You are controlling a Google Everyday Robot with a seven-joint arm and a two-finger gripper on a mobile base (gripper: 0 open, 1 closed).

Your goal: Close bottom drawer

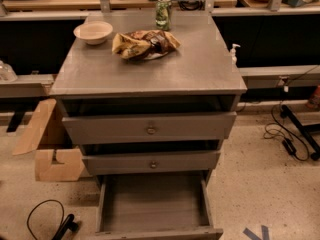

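The grey cabinet point(150, 69) has three drawers. The bottom drawer point(152, 206) is pulled far out toward me; its empty inside shows and its front edge lies along the bottom of the view, knob hidden. The middle drawer point(150, 161) and the top drawer point(150, 127), each with a small round knob, stand slightly out. The gripper is not in view.
On the cabinet top are a white bowl point(93, 32), a crumpled chip bag point(144, 44) and a green can point(163, 13). A cardboard box point(52, 151) sits on the floor at left, a black cable point(47, 219) at lower left, cables and a stand point(295, 134) at right.
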